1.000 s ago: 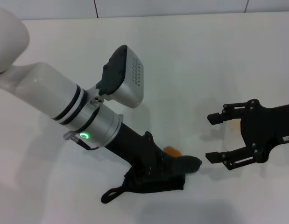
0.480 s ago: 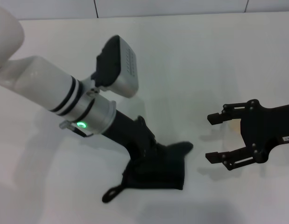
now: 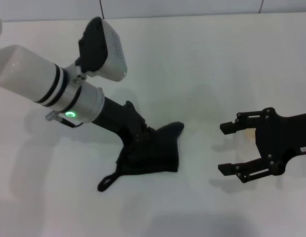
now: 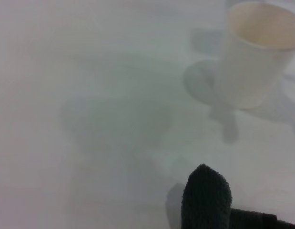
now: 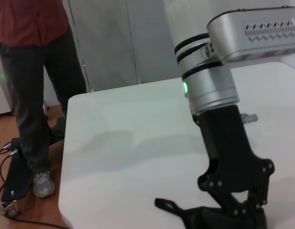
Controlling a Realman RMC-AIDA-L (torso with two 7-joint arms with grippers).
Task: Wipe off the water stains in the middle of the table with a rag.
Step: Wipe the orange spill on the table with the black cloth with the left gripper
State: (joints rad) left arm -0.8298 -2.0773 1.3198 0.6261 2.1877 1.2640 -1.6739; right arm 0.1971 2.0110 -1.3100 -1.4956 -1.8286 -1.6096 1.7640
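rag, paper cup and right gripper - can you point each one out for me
rag (image 3: 155, 155): head view, on the flat middle of the black cloth.
paper cup (image 4: 254, 62): left wrist view, on the cup's outer side wall.
right gripper (image 3: 228, 148): head view, midway between its two spread fingertips.

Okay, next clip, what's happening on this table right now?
The left gripper presses a black soft rag flat on the plain white table, near its middle. No orange-brown stain shows on the bare surface around the rag. The right gripper hangs open off to the side, holding nothing, with a white paper cup standing beside it. A person in a red shirt stands beyond the table.
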